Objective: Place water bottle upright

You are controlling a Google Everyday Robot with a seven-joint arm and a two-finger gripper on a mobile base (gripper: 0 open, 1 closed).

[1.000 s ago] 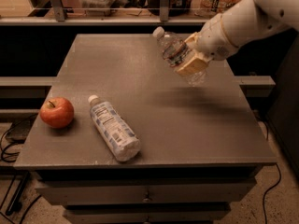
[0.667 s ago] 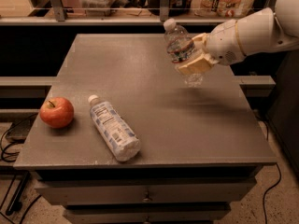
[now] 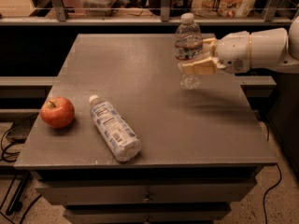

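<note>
The water bottle (image 3: 188, 43) is a small clear ribbed bottle with a white cap and a dark label band. It stands upright in the air over the right part of the grey table (image 3: 154, 101), its base just above the surface. My gripper (image 3: 198, 59) comes in from the right and is shut on the bottle's lower half, with one tan finger (image 3: 198, 67) across its front.
A larger bottle with a white-and-blue label (image 3: 113, 127) lies on its side near the table's front left. A red apple (image 3: 57, 112) sits at the left edge. Shelves with packages run behind the table. Cables lie on the floor at left.
The bottle has turned from tilted to upright in my gripper. The arm has swung so the wrist is level and the gripper has shifted slightly right.
</note>
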